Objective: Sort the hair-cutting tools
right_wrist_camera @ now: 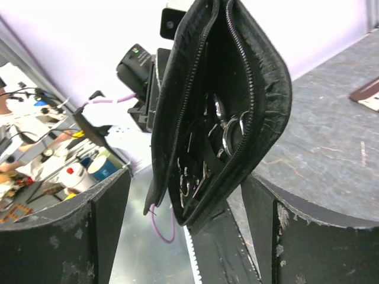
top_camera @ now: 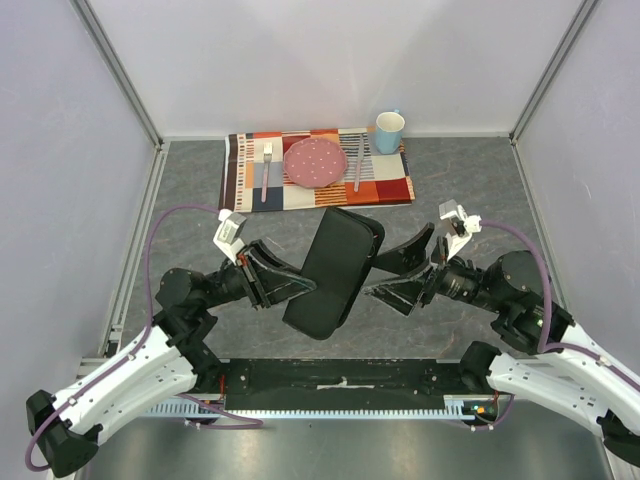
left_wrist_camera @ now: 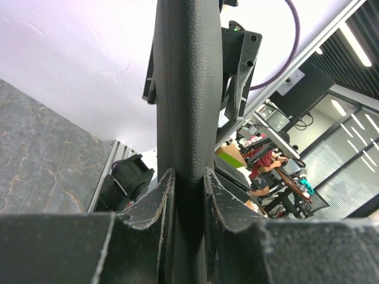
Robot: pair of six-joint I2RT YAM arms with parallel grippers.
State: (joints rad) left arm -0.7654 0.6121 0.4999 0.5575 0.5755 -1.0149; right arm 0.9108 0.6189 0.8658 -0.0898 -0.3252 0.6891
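Observation:
A flat black zip case is held up off the table between the two arms. My left gripper is shut on its left edge; in the left wrist view the case rises straight out of the closed gripper. My right gripper stands open at the case's right edge, without touching it. The right wrist view looks into the unzipped case, which hangs between the wide-open gripper. Inside it are the hair-cutting tools: silver scissor rings and thin metal pieces.
At the back of the table lies a striped placemat with a pink plate, a fork and a knife. A blue-and-white mug stands at its far right corner. White walls close in three sides.

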